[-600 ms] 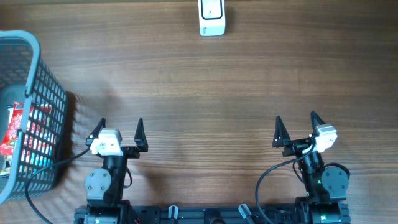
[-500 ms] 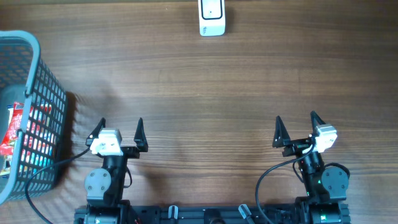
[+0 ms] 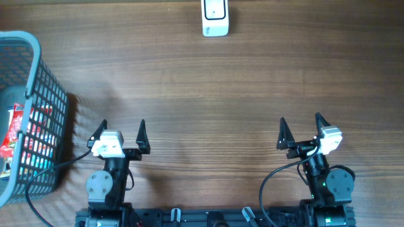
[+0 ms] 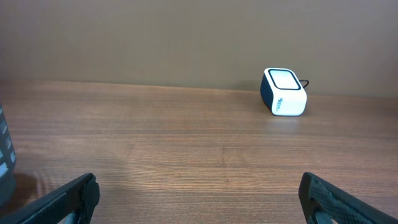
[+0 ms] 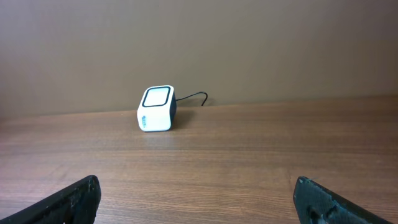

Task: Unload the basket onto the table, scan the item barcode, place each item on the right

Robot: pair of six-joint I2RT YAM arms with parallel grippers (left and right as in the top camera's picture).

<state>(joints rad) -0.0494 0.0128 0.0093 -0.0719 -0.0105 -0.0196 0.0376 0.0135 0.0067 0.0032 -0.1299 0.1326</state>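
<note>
Red item (image 3: 17, 131) in basket (image 3: 33, 60), left of left tool (image 3: 123, 123)

Left pincer (image 3: 122, 129) and right pincer (image 3: 300, 124) gape wide, holding nothing.

The tabletop (image 3: 221, 94) is mid-brown wood with fine, darker grain running lengthwise. The barcode scanner (image 3: 214, 17) is white, with a dark navy side, a dark border around its pale top window and small blue lettering on one face; its cable (image 5: 193, 96) is black. The basket (image 3: 47, 126) is grey-blue plastic in a square mesh, and red-and-white packaging (image 3: 16, 135) with a touch of teal shows through it. The left pincer (image 3: 122, 123) and right pincer (image 3: 300, 120) have black fingers and white housings. The wall (image 4: 155, 37) is plain dull tan.
</note>
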